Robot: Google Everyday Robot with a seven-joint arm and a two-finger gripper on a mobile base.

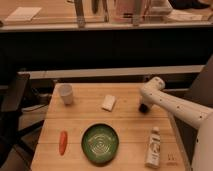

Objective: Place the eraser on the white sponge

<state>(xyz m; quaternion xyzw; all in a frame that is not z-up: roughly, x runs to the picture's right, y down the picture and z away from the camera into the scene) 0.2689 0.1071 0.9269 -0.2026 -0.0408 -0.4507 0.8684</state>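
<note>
The white sponge (108,102) lies flat on the wooden table (125,125), about midway across the table's width and toward the back. My gripper (144,107) hangs at the end of the white arm (170,102), low over the table, a short way right of the sponge and apart from it. It shows as a dark shape at the arm's tip. I cannot make out the eraser as a separate thing; it may be in or under the gripper.
A white cup (66,93) stands at the back left. A green plate (100,143) lies at the front middle, an orange carrot (63,142) to its left. A white bottle with a white cap (153,146) lies at the front right. A black chair (12,107) stands left of the table.
</note>
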